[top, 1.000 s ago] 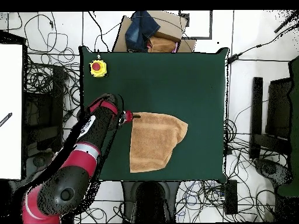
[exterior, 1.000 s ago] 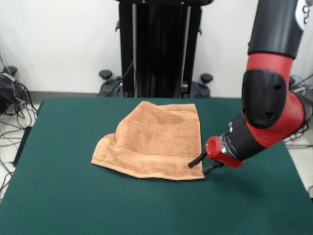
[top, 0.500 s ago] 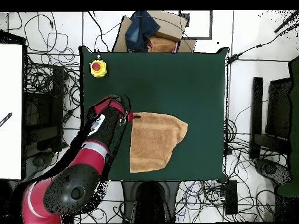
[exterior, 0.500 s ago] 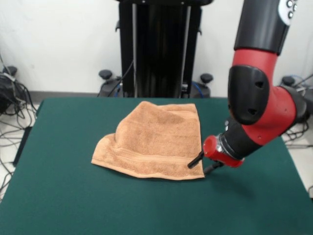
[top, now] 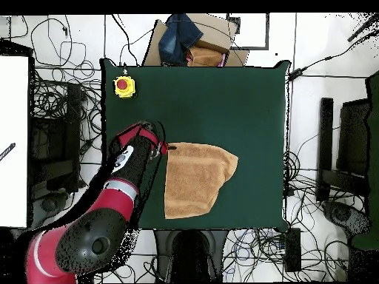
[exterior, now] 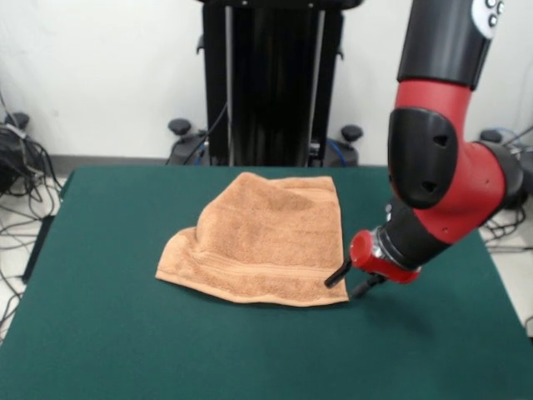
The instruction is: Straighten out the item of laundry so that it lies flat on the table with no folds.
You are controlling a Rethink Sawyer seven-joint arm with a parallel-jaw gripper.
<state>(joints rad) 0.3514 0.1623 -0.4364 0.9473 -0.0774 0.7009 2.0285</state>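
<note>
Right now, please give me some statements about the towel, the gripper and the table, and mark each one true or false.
1. The towel lies fully flat with four square corners. False: one corner is folded in.
2. The gripper is at a towel corner. True.
3. The towel hangs over the table edge. False: it lies wholly on the table.
4. A yellow box with a red button sits near a table corner. True.

You are looking at a peach-orange terry towel lying on the dark green table, still folded rather than spread out, with one side square and the other tapering to a rounded corner. A woven band is running just inside its near hem, and a soft hump, probably a crease, is showing by the far edge.
</note>
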